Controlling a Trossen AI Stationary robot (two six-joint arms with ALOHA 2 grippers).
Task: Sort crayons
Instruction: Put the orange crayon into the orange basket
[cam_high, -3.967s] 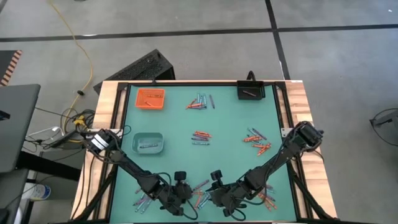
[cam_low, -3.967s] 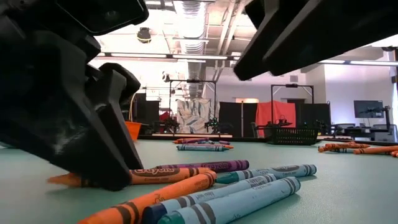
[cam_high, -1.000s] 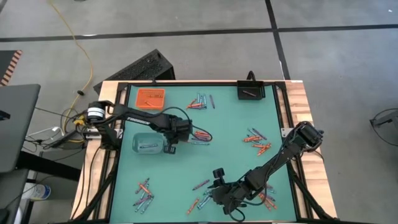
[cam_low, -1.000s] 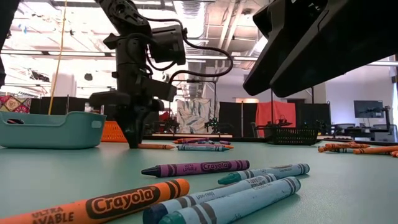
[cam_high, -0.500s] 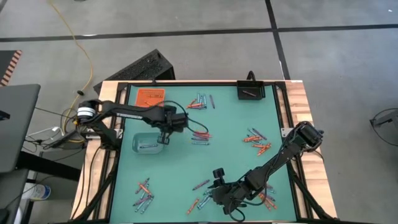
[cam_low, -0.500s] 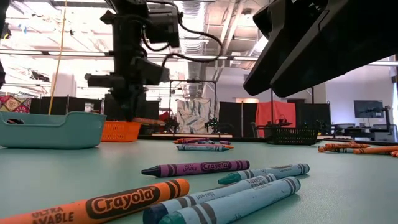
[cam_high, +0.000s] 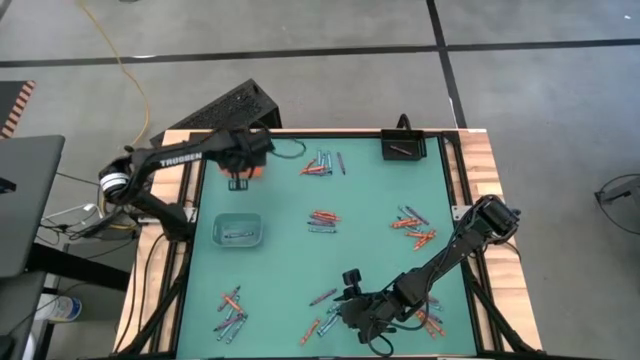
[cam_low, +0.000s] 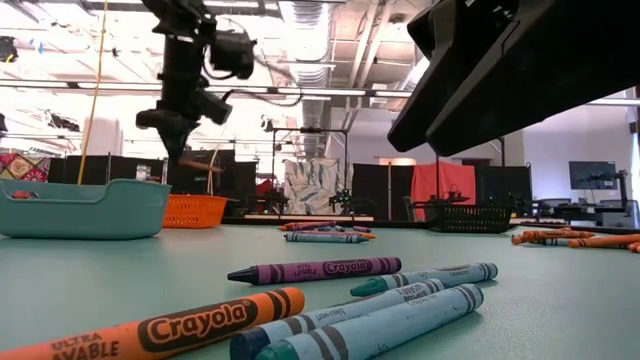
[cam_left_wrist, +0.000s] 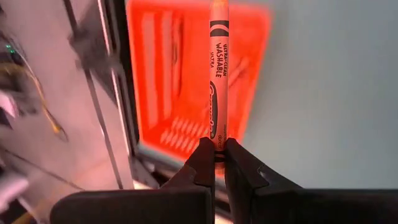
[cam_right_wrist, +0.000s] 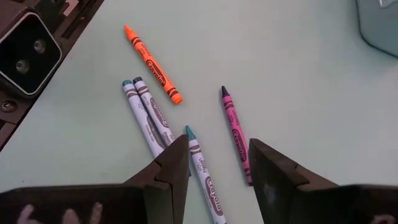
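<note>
Orange crayon (cam_left_wrist: 218, 74) (black wrapper print), orange tray (cam_left_wrist: 186, 74), green table (cam_high: 370, 260) — purple crayon (cam_right_wrist: 235, 132).

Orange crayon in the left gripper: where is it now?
High view: far-left corner, the left gripper holds the orange crayon over the orange tray.

A robotics lab or workshop is suggested: exposed ceiling ducts (cam_low: 310, 20) and strip lights, black partitions (cam_low: 500, 190), a monitor (cam_low: 592, 176), and a taped concrete floor (cam_high: 300, 60) with a yellow cable (cam_high: 130, 70)
</note>
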